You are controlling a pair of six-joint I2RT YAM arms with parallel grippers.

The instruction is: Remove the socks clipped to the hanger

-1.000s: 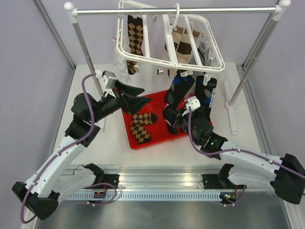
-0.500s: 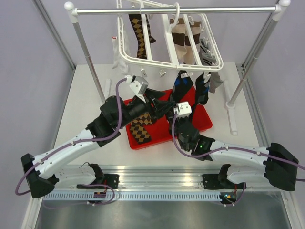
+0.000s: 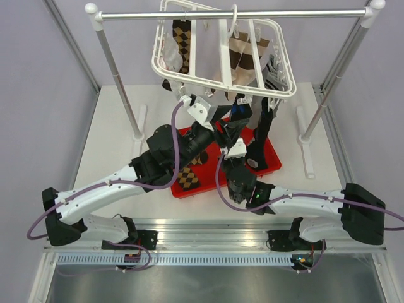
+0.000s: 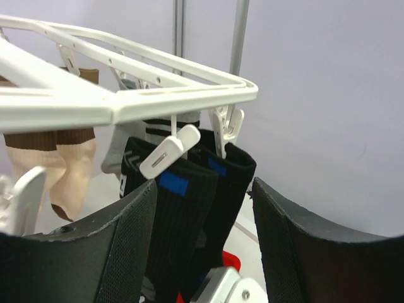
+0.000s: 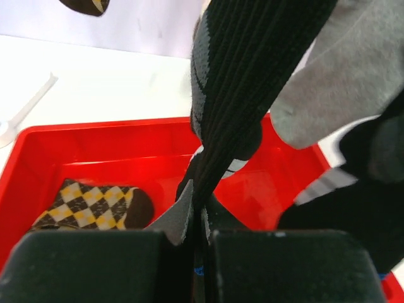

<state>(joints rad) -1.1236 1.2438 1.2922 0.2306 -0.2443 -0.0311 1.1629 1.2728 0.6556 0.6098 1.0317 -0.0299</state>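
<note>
The right gripper point(image 5: 201, 237) is clenched on a long black fabric sock point(image 5: 252, 76) rising above it, while the left gripper point(image 4: 202, 208), jaws apart, flanks clipped black socks point(image 4: 180, 218) just under the white plastic rectangular hanger point(image 4: 177, 104).

**Left arm** point(image 3: 104, 190): stretches from its near-left base up and rightward toward the middle of the table. The elbow is raised and the wrist is tipped upward.

**Left gripper** point(image 4: 203, 189): jaws stand well apart. The two dark, textured fingers point(image 4: 129, 246) point upward and clamp nothing.

**Right arm** point(image 3: 309, 203): lies low from its near-right base, running leftward. It bends at the elbow, and the wrist rises toward the middle, close beside the left wrist.

**Right gripper** point(image 5: 199, 243): jaws are pressed together, pinching the fabric of a black sock point(image 5: 252, 69) between the fingertips.
</note>
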